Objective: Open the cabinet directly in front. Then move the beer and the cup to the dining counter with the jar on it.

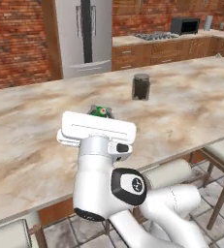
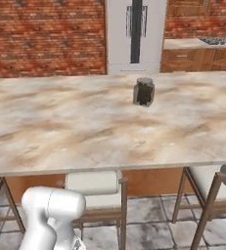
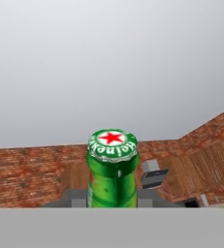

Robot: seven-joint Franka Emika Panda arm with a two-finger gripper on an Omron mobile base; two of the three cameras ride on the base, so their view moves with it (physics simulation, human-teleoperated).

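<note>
Your fingers [image 3: 112, 203] were closed partway around the beer [image 3: 112, 167], its red-starred green cap rising upright between them in the hand view. From the left base view, the beer [image 1: 101, 112] peeked out just beyond the white hand, over the near part of the marbled tabletop [image 1: 31, 145]. You had the dark-lidded jar [image 1: 141, 87] standing farther back on that tabletop, well apart. White-cushioned stools [image 2: 92, 183] lined its near edge.
</note>
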